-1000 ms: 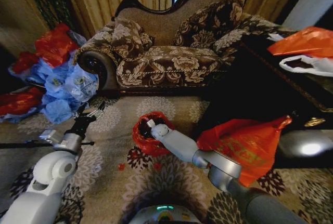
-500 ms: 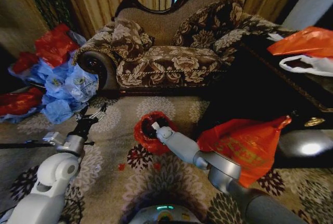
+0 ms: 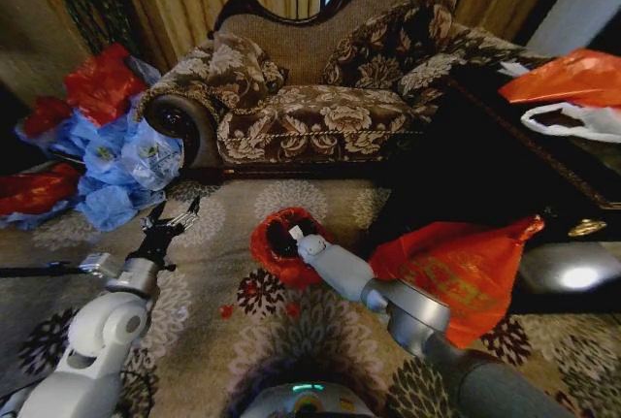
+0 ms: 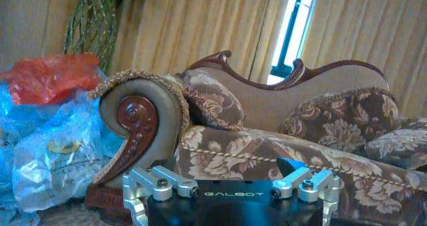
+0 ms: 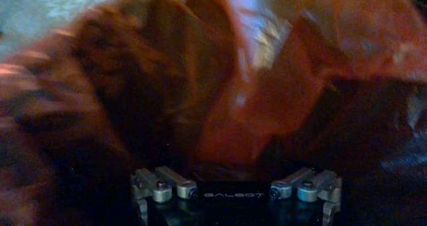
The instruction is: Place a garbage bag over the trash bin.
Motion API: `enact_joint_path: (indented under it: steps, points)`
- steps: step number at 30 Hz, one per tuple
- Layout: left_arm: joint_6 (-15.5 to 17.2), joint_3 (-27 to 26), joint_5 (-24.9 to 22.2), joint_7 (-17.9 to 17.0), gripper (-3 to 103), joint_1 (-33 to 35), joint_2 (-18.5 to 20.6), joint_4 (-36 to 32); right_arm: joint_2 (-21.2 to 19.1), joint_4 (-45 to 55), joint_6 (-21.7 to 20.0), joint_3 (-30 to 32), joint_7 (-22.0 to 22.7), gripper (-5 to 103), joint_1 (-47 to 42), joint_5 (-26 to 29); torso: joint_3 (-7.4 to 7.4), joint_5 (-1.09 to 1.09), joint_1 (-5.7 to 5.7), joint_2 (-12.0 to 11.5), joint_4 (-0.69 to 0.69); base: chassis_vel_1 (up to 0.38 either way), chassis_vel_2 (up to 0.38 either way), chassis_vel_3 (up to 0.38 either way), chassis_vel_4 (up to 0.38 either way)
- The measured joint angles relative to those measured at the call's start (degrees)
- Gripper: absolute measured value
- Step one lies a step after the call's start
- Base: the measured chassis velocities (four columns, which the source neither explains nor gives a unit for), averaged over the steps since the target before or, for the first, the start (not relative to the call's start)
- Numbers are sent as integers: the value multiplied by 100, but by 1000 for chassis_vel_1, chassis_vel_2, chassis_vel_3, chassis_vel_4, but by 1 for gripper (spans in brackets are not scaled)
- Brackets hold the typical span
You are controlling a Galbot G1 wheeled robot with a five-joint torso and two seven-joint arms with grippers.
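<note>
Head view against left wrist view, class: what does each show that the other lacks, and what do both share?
Head view alone: the right gripper reaching into the red garbage bag lining the small trash bin on the carpet, plus a larger orange bag beside the right arm. Left wrist view alone: the GALBOT lettering on the gripper. Shared: the patterned sofa, the blue and red bag pile, and the open left gripper.

Patterned carpet (image 3: 291, 340) under the bagged trash bin (image 3: 281, 243), sofa (image 3: 310, 108) and blue-red bag pile (image 3: 107, 166).
</note>
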Motion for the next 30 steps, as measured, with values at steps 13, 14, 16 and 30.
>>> enact_joint_path:
  steps: [13, 14, 16, 30]
  points:
    - [-54, -214, -73, 24, 100, 102, -137, -106, 3, 30, -211, -932, -250, 98, 371, 243, -2, 2, -1, -1, 1, 0, 0, 0, 0]
    - [-61, -220, -73, 26, 100, 107, -160, -110, 3, -19, -226, -1045, -351, 98, 400, 234, -2, 2, -1, -1, 1, 0, 0, 0, 0]
    - [-65, -220, -72, 29, 100, 111, -173, -116, 4, -65, -228, -1095, -412, 98, 416, 216, -2, 2, -1, -1, 1, 0, 0, 0, 0]
    - [-91, -5, 59, 41, 100, 122, -280, -157, 4, -735, -134, -989, -772, 98, 354, -34, -3, 2, -2, -1, 1, 0, 0, 0, 0]
